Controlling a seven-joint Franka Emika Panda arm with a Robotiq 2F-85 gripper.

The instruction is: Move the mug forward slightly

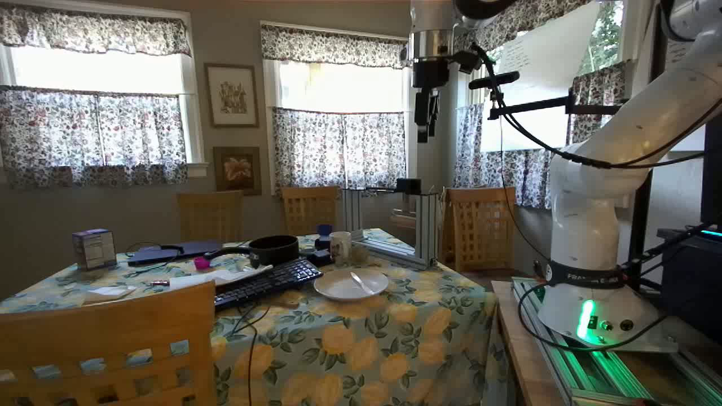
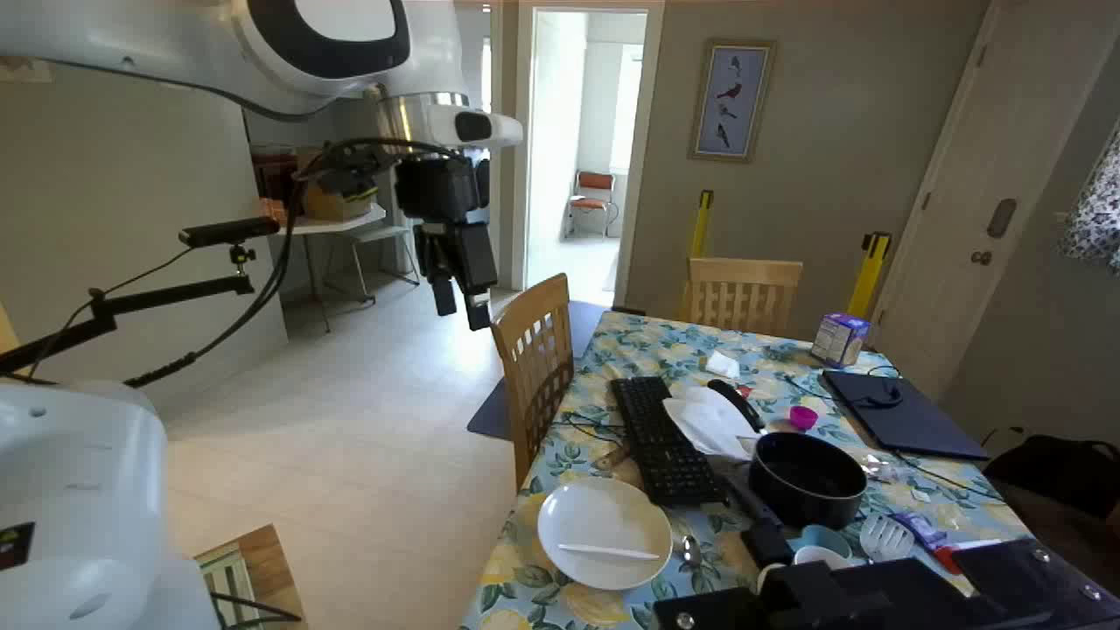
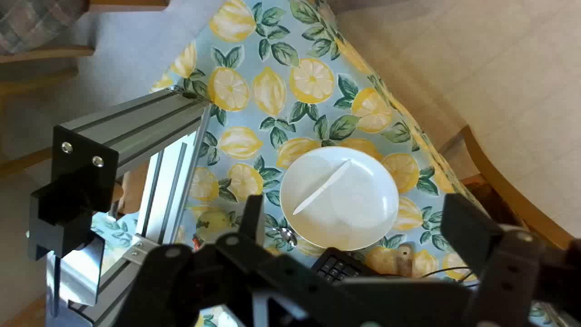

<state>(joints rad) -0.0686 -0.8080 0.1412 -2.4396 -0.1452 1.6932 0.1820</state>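
The task appears to be at its approach stage: the tool [image 3: 355, 213] hangs well above the tabletop [image 3: 290, 125], its jaws spread wide with nothing held. The mug [image 1: 340, 248] stands upright well below the tool and off to one side of it, near the metal frame [image 1: 427, 231]; in the wrist view I cannot make it out. The white plate [image 2: 604, 512] lies below the tool as well. The next move probably calls for shifting over the mug, descending with the jaws around it and clear of the frame, closing, then easing it slightly forward.
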